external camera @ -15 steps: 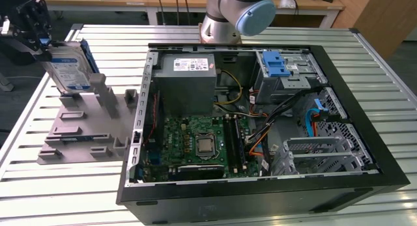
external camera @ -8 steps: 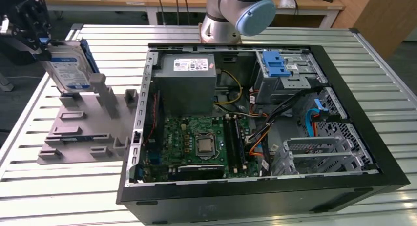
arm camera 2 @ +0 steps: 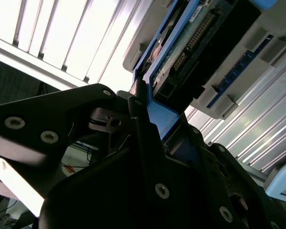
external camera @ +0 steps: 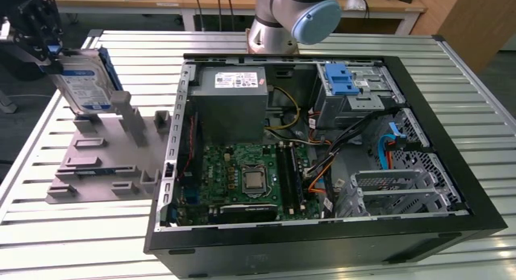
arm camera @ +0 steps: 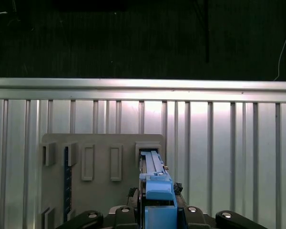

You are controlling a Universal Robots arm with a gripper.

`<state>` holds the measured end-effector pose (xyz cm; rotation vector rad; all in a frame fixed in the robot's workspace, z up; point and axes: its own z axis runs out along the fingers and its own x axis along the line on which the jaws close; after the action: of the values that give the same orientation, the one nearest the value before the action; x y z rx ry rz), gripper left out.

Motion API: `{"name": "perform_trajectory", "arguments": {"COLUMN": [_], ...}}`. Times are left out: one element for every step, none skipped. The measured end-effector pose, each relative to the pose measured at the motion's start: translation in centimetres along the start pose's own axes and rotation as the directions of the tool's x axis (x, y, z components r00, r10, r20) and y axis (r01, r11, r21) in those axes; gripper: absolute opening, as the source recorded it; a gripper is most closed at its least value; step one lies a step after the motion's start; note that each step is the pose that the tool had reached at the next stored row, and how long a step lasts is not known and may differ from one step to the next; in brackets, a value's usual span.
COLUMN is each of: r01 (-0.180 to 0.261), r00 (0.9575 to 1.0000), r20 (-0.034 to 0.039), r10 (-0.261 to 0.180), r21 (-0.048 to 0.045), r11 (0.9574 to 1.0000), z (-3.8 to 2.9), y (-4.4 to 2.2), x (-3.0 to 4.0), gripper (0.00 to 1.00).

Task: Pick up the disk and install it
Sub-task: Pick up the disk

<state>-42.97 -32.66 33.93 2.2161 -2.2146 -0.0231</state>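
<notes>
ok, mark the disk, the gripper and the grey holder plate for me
disk (external camera: 84, 83): exterior view, on its blue-and-white label.
gripper (external camera: 50, 53): exterior view, between the fingertips, at the disk's edge.
grey holder plate (external camera: 121, 156): exterior view, on its flat base.

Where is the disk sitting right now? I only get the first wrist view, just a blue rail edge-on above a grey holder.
Observer: In the exterior view the disk stands on edge, the gripper shut on its upper end, its lower end at the grey holder; whether it has cleared the slot, I cannot tell.
Operator: Is the computer close by?
Observer: Yes, an open computer case lies on the exterior view's right of the holder, motherboard facing up.
Operator: What shows on the disk's faces?
Observer: A blue-and-white label in the exterior view; a green circuit board in the second wrist view.
</notes>
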Motion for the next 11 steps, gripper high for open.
{"name": "perform_trajectory", "arguments": {"r01": [0.0, 0.0, 0.0, 0.0, 0.0, 0.0, 0.0, 0.0, 0.0, 0.0, 0.0], "r00": [1.0, 1.0, 1.0, 1.0, 1.0, 1.0, 1.0, 1.0, 1.0, 1.0, 1.0], "r20": [0.0001, 0.0002, 0.0002, 0.0003, 0.0004, 0.0004, 0.0005, 0.0006, 0.0007, 0.0008, 0.0009], "r10": [0.0, 0.0, 0.0, 0.0, 0.0, 0.0, 0.0, 0.0, 0.0, 0.0, 0.0], "r21": [0.0, -0.0001, 0.0, 0.0, 0.0, -0.0001, -0.0001, 0.0, -0.0001, -0.0001, -0.0001], "r11": [1.0, 1.0, 1.0, 1.0, 1.0, 1.0, 1.0, 1.0, 1.0, 1.0, 1.0], "z": [-0.03, -0.05, -0.07, -0.1, -0.12, -0.15, -0.17, -0.19, -0.22, -0.25, -0.27], "y": [0.0, 0.0, 0.0, 0.0, 0.0, 0.0, 0.0, 0.0, 0.0, 0.0, 0.0], "x": [0.0, 0.0, 0.0, 0.0, 0.0, 0.0, 0.0, 0.0, 0.0, 0.0, 0.0], "gripper": [0.36, 0.36, 0.36, 0.36, 0.36, 0.36, 0.36, 0.36, 0.36, 0.36, 0.36]}}
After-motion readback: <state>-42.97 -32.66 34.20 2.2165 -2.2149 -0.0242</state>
